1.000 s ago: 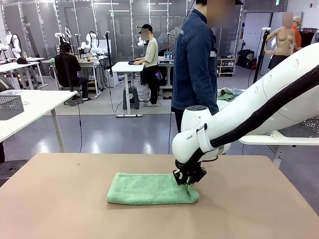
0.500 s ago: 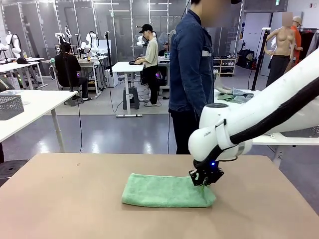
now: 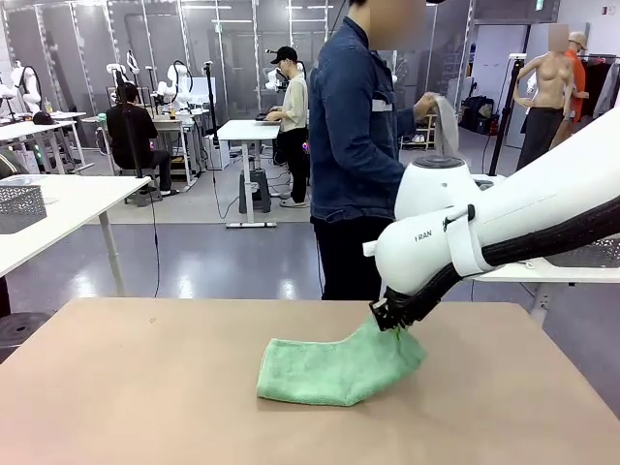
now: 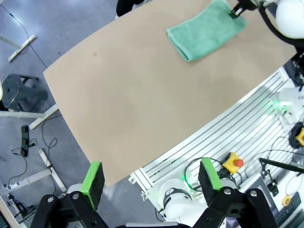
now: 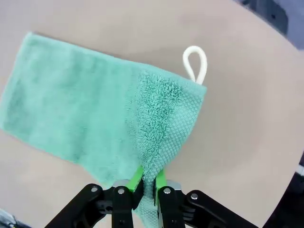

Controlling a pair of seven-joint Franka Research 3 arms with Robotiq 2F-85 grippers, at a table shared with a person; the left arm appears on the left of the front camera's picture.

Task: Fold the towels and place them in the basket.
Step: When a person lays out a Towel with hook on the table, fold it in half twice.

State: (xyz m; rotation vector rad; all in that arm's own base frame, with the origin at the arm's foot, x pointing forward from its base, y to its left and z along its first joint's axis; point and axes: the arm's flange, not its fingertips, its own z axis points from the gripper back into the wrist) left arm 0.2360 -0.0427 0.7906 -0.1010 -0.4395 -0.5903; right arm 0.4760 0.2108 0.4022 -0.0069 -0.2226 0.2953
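Right wrist view: R gripper (image 5: 148, 176) clamped on green towel (image 5: 80, 114) corner; L gripper (image 4: 150, 166) apart.

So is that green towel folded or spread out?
Folded: the green towel shows doubled layers; the right gripper pinches one end raised.

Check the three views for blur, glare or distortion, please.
Front view: even light, towel sharp, glare patches on the floor behind. Left wrist view: the wide angle bends the table edge; left gripper in focus. Right wrist view: terry texture and loop crisp right down to the right gripper.
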